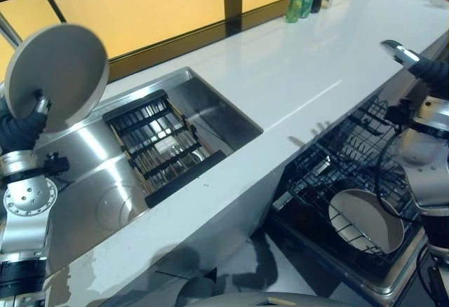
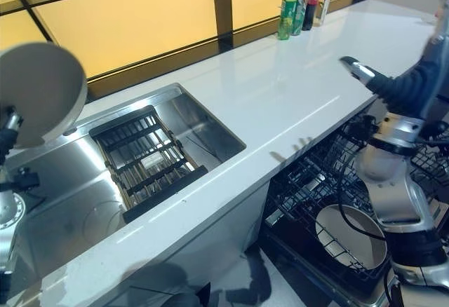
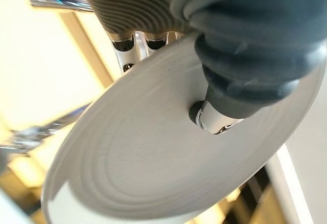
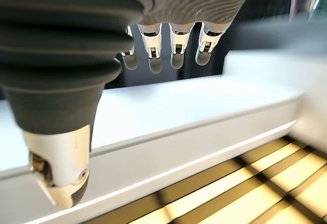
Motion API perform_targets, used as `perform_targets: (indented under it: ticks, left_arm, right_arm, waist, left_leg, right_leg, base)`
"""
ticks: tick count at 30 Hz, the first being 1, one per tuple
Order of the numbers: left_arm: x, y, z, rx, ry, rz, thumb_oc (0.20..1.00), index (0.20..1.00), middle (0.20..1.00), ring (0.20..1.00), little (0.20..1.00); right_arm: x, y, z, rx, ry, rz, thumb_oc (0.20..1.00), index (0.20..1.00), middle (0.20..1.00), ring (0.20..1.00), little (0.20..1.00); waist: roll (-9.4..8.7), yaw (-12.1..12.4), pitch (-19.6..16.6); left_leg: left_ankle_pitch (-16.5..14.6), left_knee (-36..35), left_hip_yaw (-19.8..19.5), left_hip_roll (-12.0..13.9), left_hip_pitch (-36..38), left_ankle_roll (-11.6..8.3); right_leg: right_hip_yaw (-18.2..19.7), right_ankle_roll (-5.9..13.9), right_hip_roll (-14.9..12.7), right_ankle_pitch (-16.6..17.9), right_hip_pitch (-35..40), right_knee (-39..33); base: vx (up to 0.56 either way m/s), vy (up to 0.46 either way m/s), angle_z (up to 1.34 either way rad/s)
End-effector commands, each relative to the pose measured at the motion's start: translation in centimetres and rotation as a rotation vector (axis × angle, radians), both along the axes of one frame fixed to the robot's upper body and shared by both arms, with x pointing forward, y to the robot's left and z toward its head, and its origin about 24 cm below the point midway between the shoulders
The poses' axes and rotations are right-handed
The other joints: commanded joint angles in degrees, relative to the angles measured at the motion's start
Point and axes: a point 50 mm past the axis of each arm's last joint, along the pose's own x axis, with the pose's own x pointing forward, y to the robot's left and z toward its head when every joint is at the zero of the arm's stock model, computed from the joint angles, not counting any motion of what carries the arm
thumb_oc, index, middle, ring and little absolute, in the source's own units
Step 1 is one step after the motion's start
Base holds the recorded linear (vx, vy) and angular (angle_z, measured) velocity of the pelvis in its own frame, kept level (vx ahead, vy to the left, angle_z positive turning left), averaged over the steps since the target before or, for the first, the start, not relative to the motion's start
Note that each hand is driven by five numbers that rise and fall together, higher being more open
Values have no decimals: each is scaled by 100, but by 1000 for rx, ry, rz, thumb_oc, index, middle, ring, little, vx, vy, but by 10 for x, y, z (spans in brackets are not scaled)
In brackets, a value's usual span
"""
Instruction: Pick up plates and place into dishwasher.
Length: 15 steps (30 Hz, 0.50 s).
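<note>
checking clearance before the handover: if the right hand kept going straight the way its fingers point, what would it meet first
Probably nothing close. The right hand hangs open over the white counter edge, above the dishwasher rack, its fingers pointing out above the countertop. The way looks free, though depth is unclear.

No legible text, labels or numbers anywhere

Rack (image 1: pixel 337 160) holds 1 plate (image 1: pixel 368 219) at its front; the wire rows behind stand open.

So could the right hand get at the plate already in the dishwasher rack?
Probably yes: the right hand is open and empty above the counter edge, and the plate stands uncovered in the open rack below it.
</note>
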Motion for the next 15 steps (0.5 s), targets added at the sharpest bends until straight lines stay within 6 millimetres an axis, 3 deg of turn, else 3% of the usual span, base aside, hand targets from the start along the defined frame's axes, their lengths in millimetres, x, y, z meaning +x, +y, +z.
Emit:
perform_targets:
  ticks: [1, 9, 15]
  left_arm:
    - [9, -38, 30, 82, -198, -168, 200, 200, 200, 200, 200]
    - [32, -99, 18, 65, -192, -423, 200, 200, 200, 200, 200]
    - [38, -123, 16, 67, -186, -523, 200, 200, 200, 200, 200]
  right_arm:
    - [-5, 38, 15, -30, -13, 331, 1000, 1000, 1000, 1000, 1000]
    - [10, 108, -9, -44, 268, 823, 1000, 1000, 1000, 1000, 1000]
    - [13, 140, -24, -60, 413, 1014, 1000, 1000, 1000, 1000, 1000]
  waist:
    - [122, 123, -401]
    - [40, 265, -441]
    - [5, 330, -451]
  left_leg:
    - [-404, 221, -117, 379, -114, -281]
    - [-318, 208, -251, 365, -217, -282]
    - [-286, 207, -281, 375, -250, -280]
  right_leg:
    - [-321, -335, 77, -558, -462, 1050]
    - [-426, -386, 147, -582, -346, 1037]
    - [-454, -383, 160, -584, -289, 1045]
  base:
    - [-54, -30, 12]
    - [-36, -35, 15]
    - [-13, -33, 4]
